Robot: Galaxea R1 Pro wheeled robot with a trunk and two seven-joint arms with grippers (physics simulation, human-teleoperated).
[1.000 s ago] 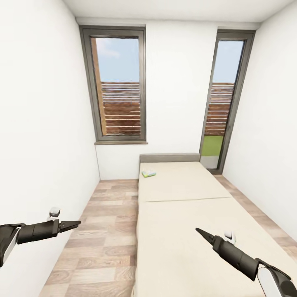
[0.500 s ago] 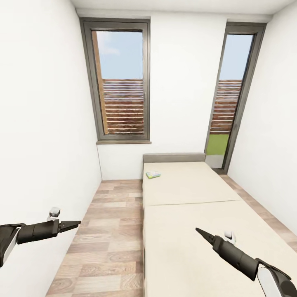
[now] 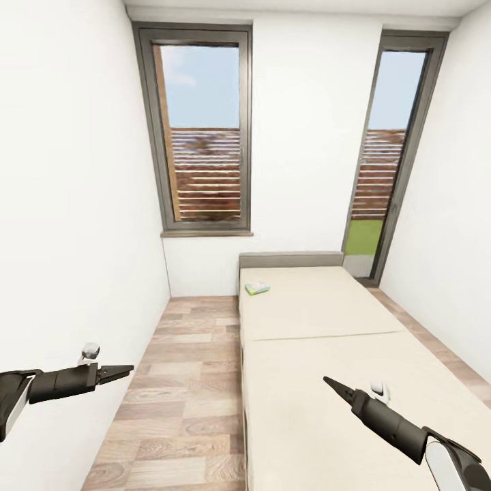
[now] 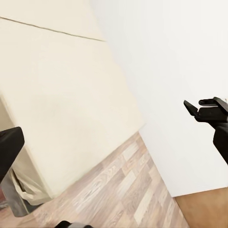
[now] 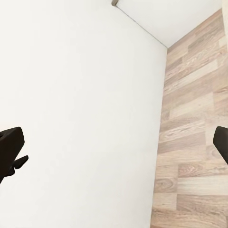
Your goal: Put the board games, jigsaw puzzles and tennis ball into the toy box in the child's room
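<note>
1. I am looking down the child's room from the head camera: white walls, a wood-plank floor [image 3: 184,382], and the bed [image 3: 327,354] running away from me along the right half of the view.
2. The bed has a plain cream mattress with a seam across it partway up, and a low grey headboard [image 3: 291,259] against the far wall.
3. One board game [image 3: 257,289], a small flat light-blue and green box, lies on the far part of the mattress near its left edge, just short of the headboard. I cannot make out its print from here.
4. Two tall grey-framed windows are set in the far wall: one window [image 3: 202,133] above the floor strip left of the bed, and a narrower full-height one [image 3: 385,157] at the right corner, with a slatted fence and grass outside.
5. My left hand [image 3: 121,372] hangs low at the left, over the floor beside the left wall, pointing right. In the head view its fingers look drawn together at the tip; in the left wrist view the dark fingers [image 4: 9,147] sit at opposite edges of the picture, so I cannot tell its state for certain.
6. My right hand [image 3: 333,386] hangs over the near part of the mattress, pointing up and left, well short of the board game. Its tip looks narrow in the head view, while in the right wrist view the fingers [image 5: 10,147] stand at opposite edges; I cannot tell its state either.
7. Neither hand holds anything.
</note>
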